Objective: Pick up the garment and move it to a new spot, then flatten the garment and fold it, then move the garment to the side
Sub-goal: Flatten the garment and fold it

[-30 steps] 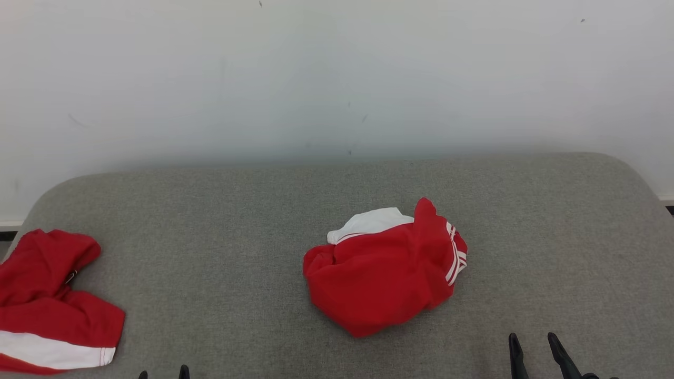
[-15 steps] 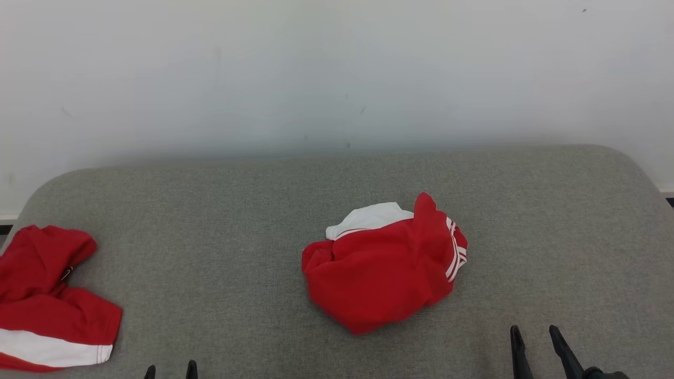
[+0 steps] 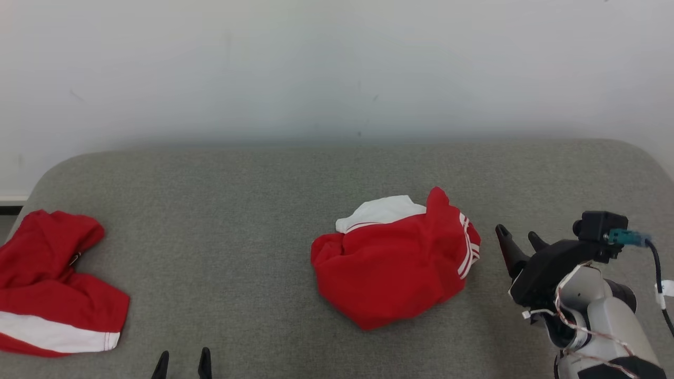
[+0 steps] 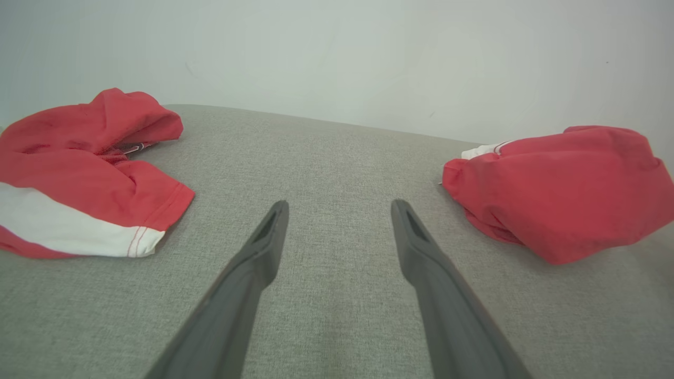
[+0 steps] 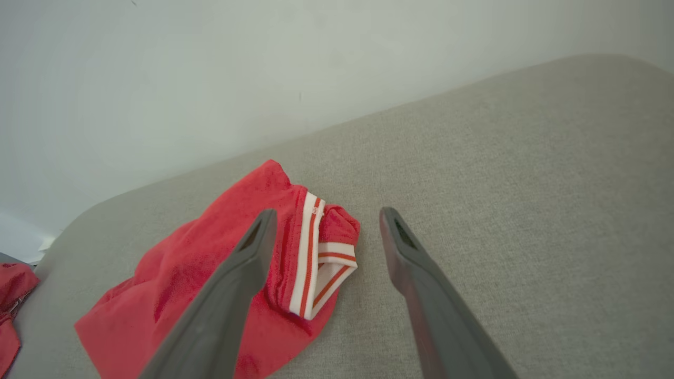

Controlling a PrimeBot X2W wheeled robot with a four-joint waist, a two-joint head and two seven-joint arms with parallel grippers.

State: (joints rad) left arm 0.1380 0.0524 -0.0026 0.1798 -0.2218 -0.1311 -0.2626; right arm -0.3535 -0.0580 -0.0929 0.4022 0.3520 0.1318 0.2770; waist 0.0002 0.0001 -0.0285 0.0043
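Nearest, at the bottom edge of the head view toward the lower left, the left gripper [image 3: 184,353] is seen with its two dark fingers held apart and nothing between them. Further up, at the lower right of the frame, the right gripper [image 3: 516,232] is likewise held wide and empty. Its tips are pointed toward the garment [image 3: 389,268], which is bunched in a red heap at the centre of the grey padded surface [image 3: 237,237], near those tips but not touched. In the right wrist view the striped band [image 5: 310,252] of the cloth is seen between the two fingers.

Several slips can be foreseen. If only that band or one top layer is pinched, the heap may be dragged rather than lifted, and left more twisted for the flattening. If the fingers are driven too deep, the padding may be caught with the cloth; if too shallow, the loose fabric may be let slip. At the left edge of the frame a second red garment [image 3: 47,284] with a white stripe is found. Being so alike, it could be mistaken for the target, or the new spot could be chosen so close that the two are tangled. Farthest back, the pale wall [image 3: 316,63] is met by the surface's rear edge, so cloth carried too far up could be pressed against it.
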